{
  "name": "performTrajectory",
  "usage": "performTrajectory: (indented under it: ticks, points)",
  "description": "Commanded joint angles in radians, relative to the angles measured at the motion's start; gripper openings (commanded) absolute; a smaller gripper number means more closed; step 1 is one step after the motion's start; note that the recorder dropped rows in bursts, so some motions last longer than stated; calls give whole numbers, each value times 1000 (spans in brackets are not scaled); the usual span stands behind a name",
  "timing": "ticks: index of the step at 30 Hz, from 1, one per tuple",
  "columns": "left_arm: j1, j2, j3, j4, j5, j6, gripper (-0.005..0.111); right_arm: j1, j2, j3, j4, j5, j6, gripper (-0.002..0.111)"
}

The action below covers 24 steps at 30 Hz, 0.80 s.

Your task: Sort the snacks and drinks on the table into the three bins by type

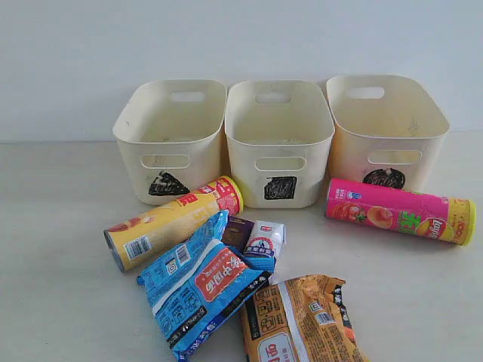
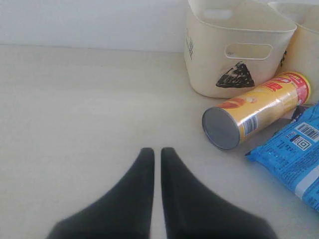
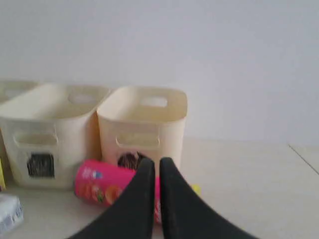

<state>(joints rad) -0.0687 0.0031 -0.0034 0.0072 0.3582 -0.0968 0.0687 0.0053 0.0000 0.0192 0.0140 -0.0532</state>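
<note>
The snacks and drinks all lie on the table [image 1: 60, 302], on the near side of the square bin [image 1: 241, 170] as the exterior view has it. The purple carton [image 1: 238, 232] and white carton [image 1: 266, 243] sit side by side just before that bin, the purple one on the left. Left of them the yellow tube [image 1: 172, 223] lies on its side, its red-labelled end pointing at the square bin's left corner and its metal end away from it. The blue packet lies farther out from the square bin, its top edge against the cartons and the yellow tube. The bag [image 1: 302, 324] lies farthest out, cut off by the picture's lower edge. The pink tube [image 1: 400, 211] lies on its side right of the square bin, its yellow end pointing away from it.

The triangle bin [image 1: 196, 162] stands touching the square bin's left side, the circle bin [image 1: 347, 162] just beside its right.

The left gripper [image 2: 157, 152] hangs over bare table, well left of the square bin, fingers pressed nearly together on nothing. The right gripper [image 3: 156, 162], likewise closed and empty, faces the pink tube.
</note>
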Motion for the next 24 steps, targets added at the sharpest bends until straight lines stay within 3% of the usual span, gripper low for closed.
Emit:
performTrajectory:
  ticks: [1,6,13,24]
  points:
    - [3,-3,3,5,2,-8,4,-1,-5,0,55,-151,183,1]
    - [3,-3,3,5,2,-8,4,0,-5,0,55,-243,246,1]
    - [3,-3,3,5,2,-8,4,0,149,-180,46,-213,244,1]
    - [3,-3,3,5,2,-8,4,0,520,-489,11,108,152,1]
